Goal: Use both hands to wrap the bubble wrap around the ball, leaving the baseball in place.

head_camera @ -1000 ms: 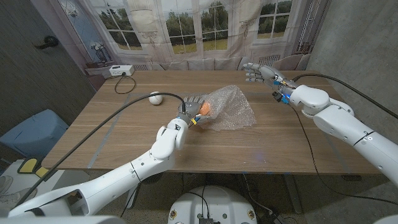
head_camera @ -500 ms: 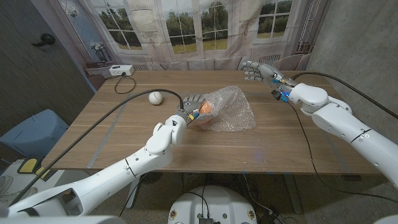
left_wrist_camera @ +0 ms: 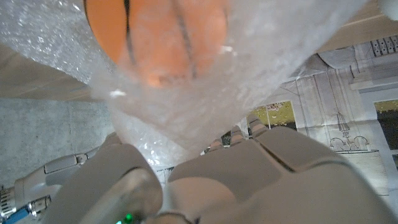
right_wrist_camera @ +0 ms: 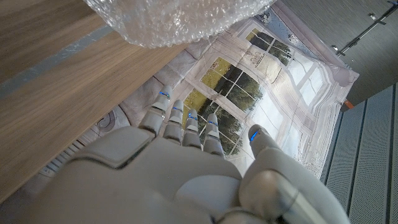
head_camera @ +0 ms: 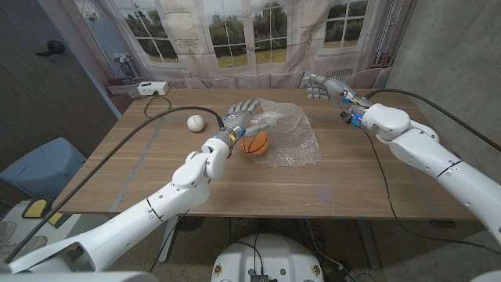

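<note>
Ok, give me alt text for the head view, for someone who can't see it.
An orange ball sits on a wooden table against a crumpled sheet of bubble wrap, with the robot's left hand raised just above it, fingers spread. A white baseball lies apart to the left. The right hand hovers open at the table's far right edge.

Wooden surface (head_camera: 156, 168) carries a clear bubble wrap sheet (head_camera: 293, 133) near the middle, with an orange ball (head_camera: 254, 143) at its left edge. White baseball (head_camera: 196, 122) sits apart to the left. White box (head_camera: 151, 89) with black cable (head_camera: 156, 106) lies at the far left corner.
</note>
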Available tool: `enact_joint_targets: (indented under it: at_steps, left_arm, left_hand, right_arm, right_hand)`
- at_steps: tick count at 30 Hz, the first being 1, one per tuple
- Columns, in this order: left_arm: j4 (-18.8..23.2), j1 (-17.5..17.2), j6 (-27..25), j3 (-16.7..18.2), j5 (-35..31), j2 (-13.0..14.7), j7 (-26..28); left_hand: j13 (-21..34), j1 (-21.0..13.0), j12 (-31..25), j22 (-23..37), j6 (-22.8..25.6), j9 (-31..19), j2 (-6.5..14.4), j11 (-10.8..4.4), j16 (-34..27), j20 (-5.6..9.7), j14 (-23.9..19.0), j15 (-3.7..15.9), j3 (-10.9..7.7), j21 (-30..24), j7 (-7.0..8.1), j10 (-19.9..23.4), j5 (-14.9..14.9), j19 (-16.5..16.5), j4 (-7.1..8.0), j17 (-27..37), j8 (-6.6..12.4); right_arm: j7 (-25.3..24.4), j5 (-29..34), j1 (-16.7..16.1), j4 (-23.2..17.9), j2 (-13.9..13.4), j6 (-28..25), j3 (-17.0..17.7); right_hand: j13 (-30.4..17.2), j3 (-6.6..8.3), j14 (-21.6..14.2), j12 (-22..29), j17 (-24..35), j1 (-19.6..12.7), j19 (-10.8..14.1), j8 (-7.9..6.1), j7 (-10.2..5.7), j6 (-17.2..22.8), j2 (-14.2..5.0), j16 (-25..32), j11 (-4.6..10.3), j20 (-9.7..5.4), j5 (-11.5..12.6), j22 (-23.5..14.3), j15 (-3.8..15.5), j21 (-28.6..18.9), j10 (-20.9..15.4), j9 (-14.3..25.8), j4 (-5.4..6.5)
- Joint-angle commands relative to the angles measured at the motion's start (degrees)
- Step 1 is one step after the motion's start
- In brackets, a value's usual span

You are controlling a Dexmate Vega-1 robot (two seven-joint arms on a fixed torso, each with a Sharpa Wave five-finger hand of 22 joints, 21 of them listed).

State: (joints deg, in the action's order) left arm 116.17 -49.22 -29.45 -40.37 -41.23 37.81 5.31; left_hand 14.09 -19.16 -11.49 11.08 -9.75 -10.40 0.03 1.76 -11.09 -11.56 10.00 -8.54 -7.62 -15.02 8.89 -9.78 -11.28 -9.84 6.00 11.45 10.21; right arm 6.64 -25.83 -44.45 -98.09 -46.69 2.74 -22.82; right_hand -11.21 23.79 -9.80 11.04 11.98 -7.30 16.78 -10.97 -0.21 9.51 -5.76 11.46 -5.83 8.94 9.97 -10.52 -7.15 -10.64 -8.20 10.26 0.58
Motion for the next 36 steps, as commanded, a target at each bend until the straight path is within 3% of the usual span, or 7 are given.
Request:
enact_joint_targets:
  at_steps: [1, 15, 21, 30, 36]
  left_arm:
    - [1.6, -1.4, 5.5, 5.2, 7.3, 1.1, 7.2]
    - [1.9, -1.2, 11.8, 8.3, 14.4, 3.7, 7.3]
    - [1.9, -1.0, 11.5, 8.2, 14.2, 3.8, 7.8]
    - [2.3, -2.4, 13.8, 10.5, 17.8, 3.8, 9.8]
    - [2.0, -4.1, 18.1, 13.7, 24.2, 3.6, 10.6]
  left_hand:
    - [0.1, 0.0, -0.4, 0.2, -7.1, -0.1, -0.4, 0.50, -0.3, -0.41, 5.8, -0.53, 0.04, -0.4, -0.04, -4.9, -0.2, -10.4, -0.33, 0.2, 0.60]
    - [-0.2, -0.6, -0.7, 0.2, -6.8, -0.1, -0.5, 0.73, -0.5, -0.17, 5.4, -0.55, 0.03, -0.9, 0.02, -4.5, -0.4, -8.6, -0.94, 0.0, 0.81]
    - [-0.3, -0.9, -0.8, 0.2, -6.7, -0.1, -0.6, 0.85, -0.5, -0.11, 5.3, -0.47, 0.01, -1.2, 0.12, -4.4, -0.4, -7.5, -1.19, 0.0, 0.84]
    - [-0.4, -1.1, -1.0, 0.2, -6.0, 0.0, -0.5, 0.86, -0.5, -0.26, 5.2, -0.39, -0.01, -1.4, 0.10, -4.0, -0.5, -6.6, -1.45, -0.1, 1.10]
    - [-0.6, -1.3, -1.2, 0.2, -5.3, 0.0, -0.4, 0.87, -0.5, -0.28, 5.0, -0.36, -0.05, -1.6, 0.30, -3.6, -0.5, -5.9, -1.60, -0.2, 1.30]
  right_arm:
    - [-1.7, 1.6, 0.7, 2.0, 2.2, 2.5, -0.5]
    - [-3.7, 3.1, -0.2, 1.7, 3.5, 5.0, -0.5]
    - [-3.8, 3.3, -0.3, 1.4, 3.4, 5.0, -0.3]
    - [-3.8, 5.5, 0.3, 3.9, 5.0, 11.1, -0.5]
    - [-2.6, 6.2, 1.4, 6.8, 6.7, 15.9, -0.9]
  right_hand:
    - [-0.1, -0.43, 0.6, 0.4, 0.0, 0.3, -0.4, -0.06, -0.36, 0.3, 0.21, 0.0, 0.36, 0.22, 0.3, -0.1, 0.03, -0.2, -0.6, 0.2, 0.15]
    - [-0.1, -0.79, 0.6, 0.4, -0.1, 0.7, -0.6, 0.07, -0.84, 0.2, 0.61, 0.0, 0.58, 0.35, 0.4, -0.1, 0.00, -0.3, -0.6, 0.2, 0.35]
    - [-0.1, -0.85, 0.4, 0.4, -0.1, 0.8, -0.7, 0.07, -0.96, 0.2, 0.69, 0.1, 0.57, 0.39, 0.4, -0.1, 0.16, -0.4, -0.7, 0.2, 0.38]
    - [-0.1, -1.02, 1.8, 0.4, -0.5, 0.9, -2.3, 0.00, -1.08, 0.5, 1.13, -0.5, 0.74, -0.57, 0.6, -0.1, 1.81, -0.1, -0.9, 0.2, 0.22]
    - [0.0, -1.47, 3.0, 0.4, -0.7, 1.0, -3.4, -0.05, -1.12, 0.8, 2.02, -0.8, 0.83, -0.45, 0.6, 0.0, 2.30, 0.0, -1.1, 0.2, -0.05]
